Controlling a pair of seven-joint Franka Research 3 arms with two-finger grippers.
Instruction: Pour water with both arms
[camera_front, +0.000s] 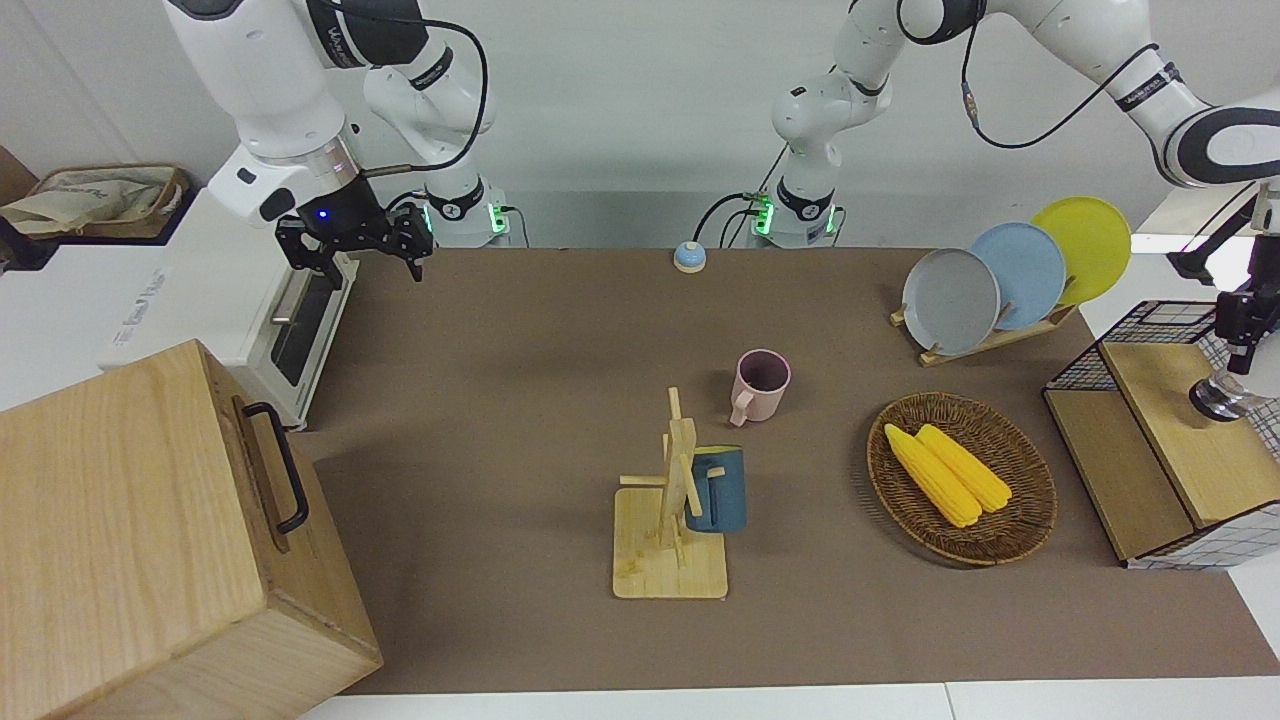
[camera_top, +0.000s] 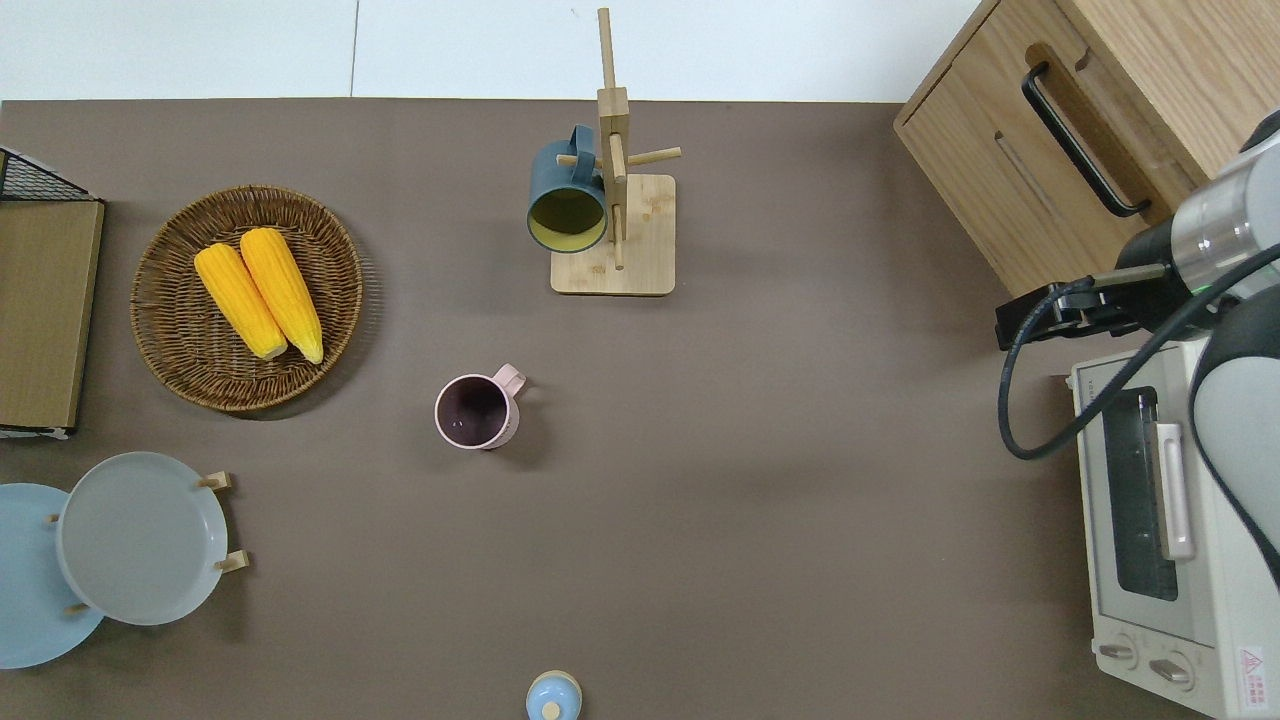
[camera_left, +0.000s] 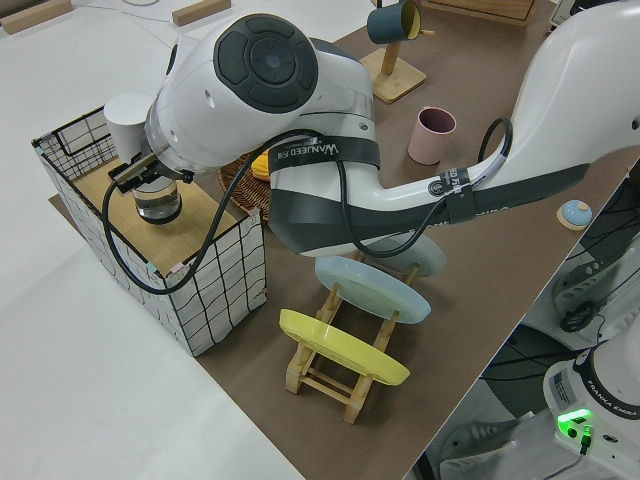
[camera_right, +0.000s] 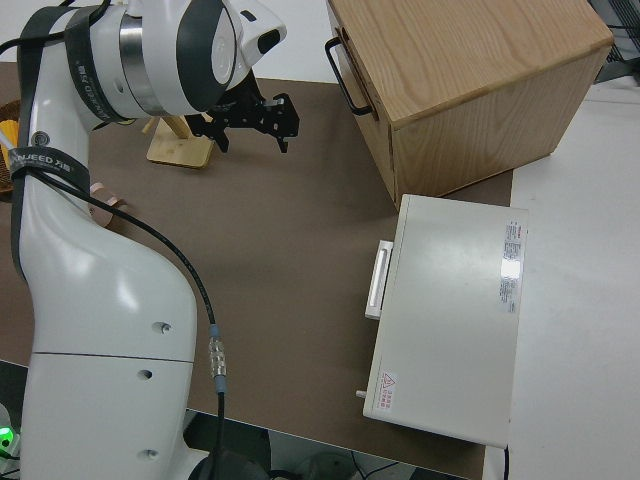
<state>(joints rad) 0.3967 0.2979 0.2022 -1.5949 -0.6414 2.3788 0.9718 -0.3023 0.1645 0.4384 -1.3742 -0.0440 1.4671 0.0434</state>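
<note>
My left gripper (camera_front: 1240, 345) is at the wire-sided wooden shelf (camera_front: 1180, 450) at the left arm's end of the table. It is shut round the middle of a container with a white upper part and a clear lower part, whose base is at the upper shelf board. In the left side view the left gripper (camera_left: 148, 180) sits on the container (camera_left: 158, 207), with the white cylinder (camera_left: 128, 115) being its upper part. A pink mug (camera_front: 762, 385) stands upright mid-table. The right arm is parked, its gripper (camera_front: 355, 248) open. No water is visible.
A dark blue mug (camera_front: 717, 488) hangs on a wooden mug tree. A wicker basket (camera_front: 1030, 490) holds two corn cobs. Plates stand in a rack (camera_front: 1000, 275). A toaster oven (camera_front: 290, 330) and a wooden box (camera_front: 130, 520) are at the right arm's end.
</note>
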